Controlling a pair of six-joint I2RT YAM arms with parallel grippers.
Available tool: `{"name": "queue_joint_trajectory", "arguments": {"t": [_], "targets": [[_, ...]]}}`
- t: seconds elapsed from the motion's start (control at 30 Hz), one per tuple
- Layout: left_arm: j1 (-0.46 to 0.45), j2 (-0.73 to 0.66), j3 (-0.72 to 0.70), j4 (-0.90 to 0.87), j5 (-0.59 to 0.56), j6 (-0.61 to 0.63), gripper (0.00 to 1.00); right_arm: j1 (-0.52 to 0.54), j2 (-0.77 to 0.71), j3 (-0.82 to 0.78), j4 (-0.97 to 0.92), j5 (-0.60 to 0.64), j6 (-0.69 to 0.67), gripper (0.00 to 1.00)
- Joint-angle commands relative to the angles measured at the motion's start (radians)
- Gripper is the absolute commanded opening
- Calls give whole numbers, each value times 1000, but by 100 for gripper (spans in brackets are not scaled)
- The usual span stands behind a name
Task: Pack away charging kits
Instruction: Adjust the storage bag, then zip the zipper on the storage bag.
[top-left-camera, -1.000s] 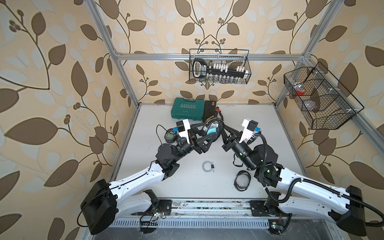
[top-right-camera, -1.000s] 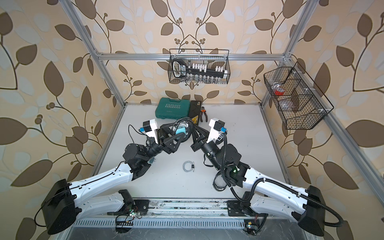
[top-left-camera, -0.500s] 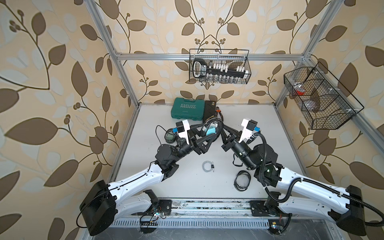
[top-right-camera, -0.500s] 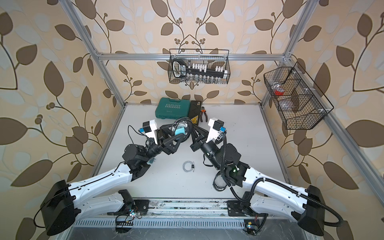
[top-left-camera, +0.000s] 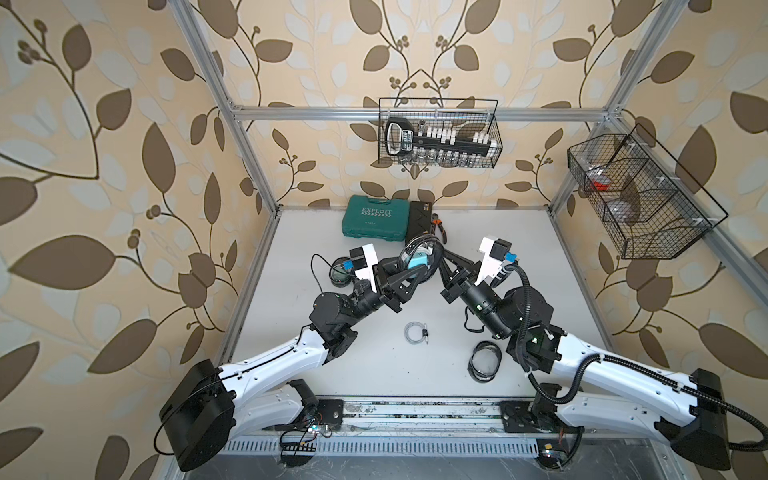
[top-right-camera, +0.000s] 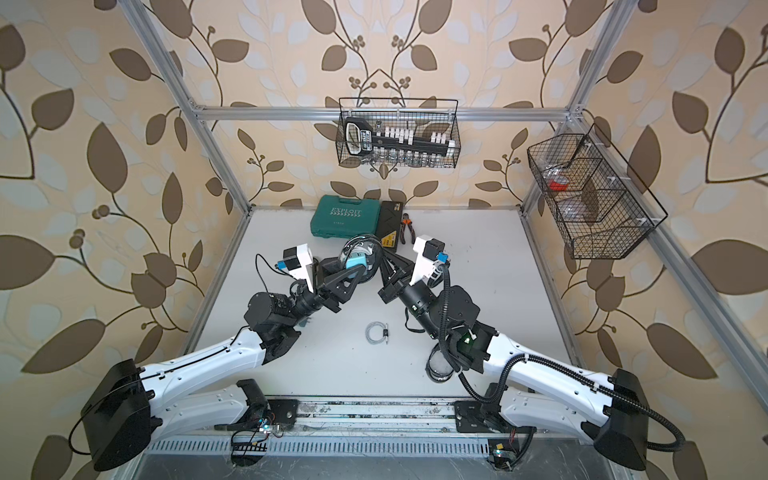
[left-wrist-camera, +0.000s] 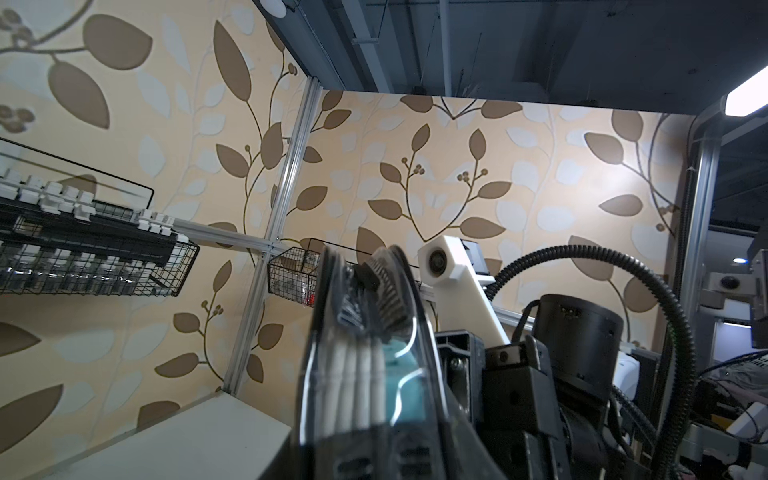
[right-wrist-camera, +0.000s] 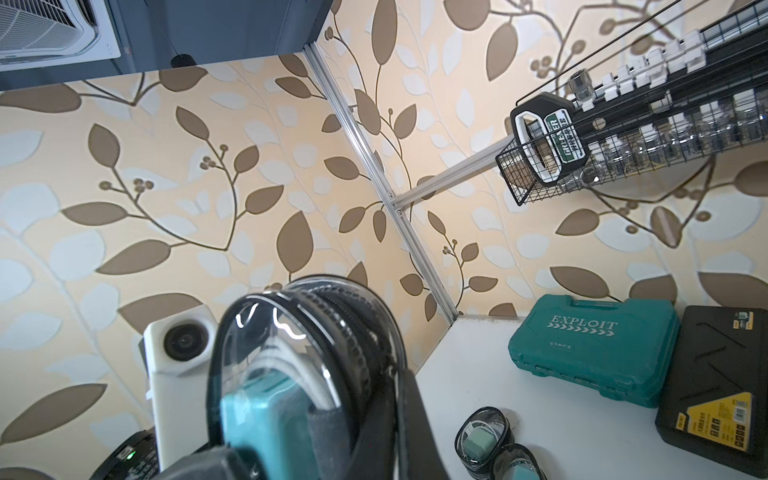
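Above the middle of the white table (top-left-camera: 519, 249), with two filled pouches (top-left-camera: 340, 274) lying just beside the left arm, the left gripper (top-left-camera: 415, 272) presses in on a clear zip pouch (right-wrist-camera: 266, 332) held in mid-air. Its jaws are drawn in, but whether they pinch the pouch or merely touch it cannot be told. A teal plug adapter (right-wrist-camera: 266, 428) and a coiled white cable (left-wrist-camera: 353, 386) show through the clear face, so this kit looks loaded and the step in hand appears to be closing it. The right gripper (top-left-camera: 439, 257), clenched on the pouch's far rim, holds it up. The next move likely calls for finding the zip pull and running it round against a firm right grip. On the table, a loose cable coil (top-left-camera: 414, 333) and an apparently empty pouch (top-left-camera: 483, 365) by the right arm suggest another kit awaits
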Motion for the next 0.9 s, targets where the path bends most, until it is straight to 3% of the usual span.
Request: {"name": "queue_joint_trajectory", "arguments": {"t": [0.0, 0.07, 0.17, 0.4, 0.57, 0.67, 0.87], "targets": [[-10, -9, 48, -14, 13, 4, 11, 4, 7, 42, 2, -30, -22, 0], [-10, -14, 73, -81, 16, -3, 0, 4, 6, 50, -30, -14, -54, 0], [-9, -30, 98, -165, 42, -5, 0, -5, -19, 59, -106, 37, -136, 0], [-9, -112, 127, -442, 39, -11, 0, -115, -27, 145, -315, -2, -332, 0], [-9, -170, 139, -658, 65, -9, 0, -125, -46, 53, -183, -92, -601, 0], [-9, -194, 147, -784, 88, -11, 0, -160, -58, 51, -184, -62, -625, 0], [-9, -228, 192, -998, 120, 3, 0, -260, -41, 65, -213, -160, -707, 0]]}}
